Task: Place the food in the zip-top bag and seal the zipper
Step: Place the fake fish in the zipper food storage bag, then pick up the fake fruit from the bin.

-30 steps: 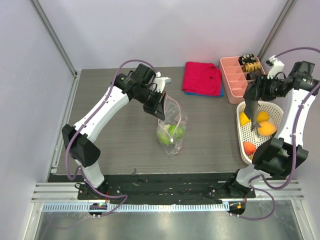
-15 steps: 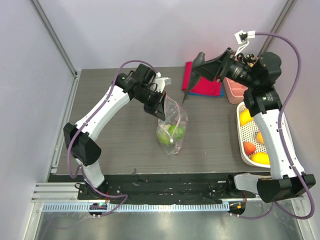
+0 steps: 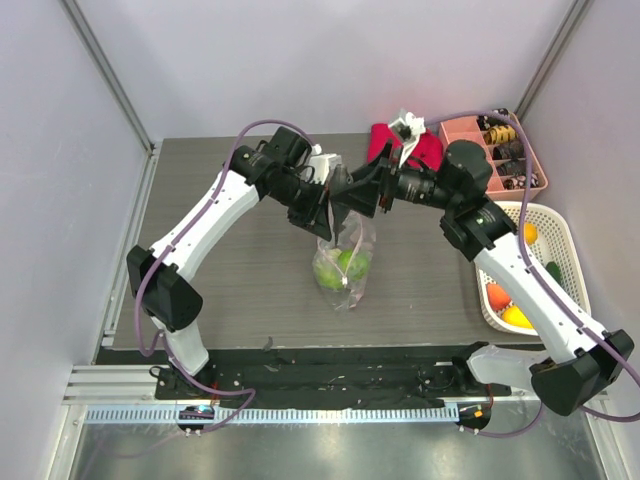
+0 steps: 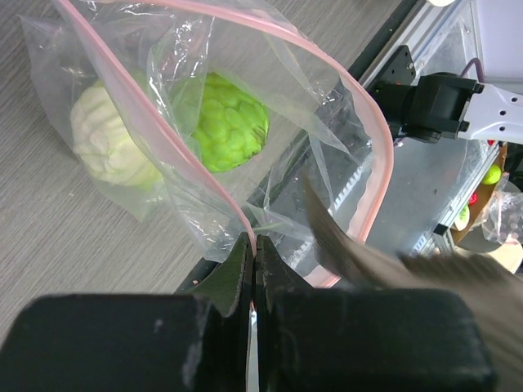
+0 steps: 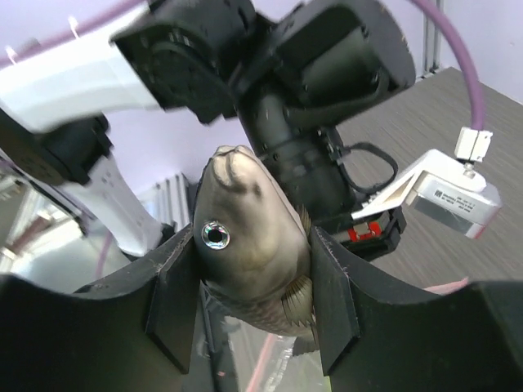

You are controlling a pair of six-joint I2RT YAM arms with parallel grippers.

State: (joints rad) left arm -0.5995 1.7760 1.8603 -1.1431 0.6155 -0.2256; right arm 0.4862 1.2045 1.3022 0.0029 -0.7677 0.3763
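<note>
Two green pieces (image 4: 233,122) lie already in the bag (image 3: 345,255), mid-table. The left gripper (image 4: 252,245) pinches its zipper (image 4: 388,163) (mouth open). The right gripper (image 5: 253,294) clamps a fish (image 5: 245,237) at the mouth. Other food (image 3: 516,317) waits in the basket (image 3: 565,250), and sealing is not yet done.

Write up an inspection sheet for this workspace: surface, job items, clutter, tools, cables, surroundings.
Surface: dark wood-grain table.
Job's things: zip-top bag, mouth open, two green round foods inside; other food pieces in the white basket at right.
Clutter: folded red cloth and pink compartment tray at the far edge.
Tools: left tool shut on the bag's pink zipper strip; right tool shut on a toy fish beside the bag mouth.
Cables: purple cables loop along both arms.
Surroundings: pale walls, metal rail at the near edge.
</note>
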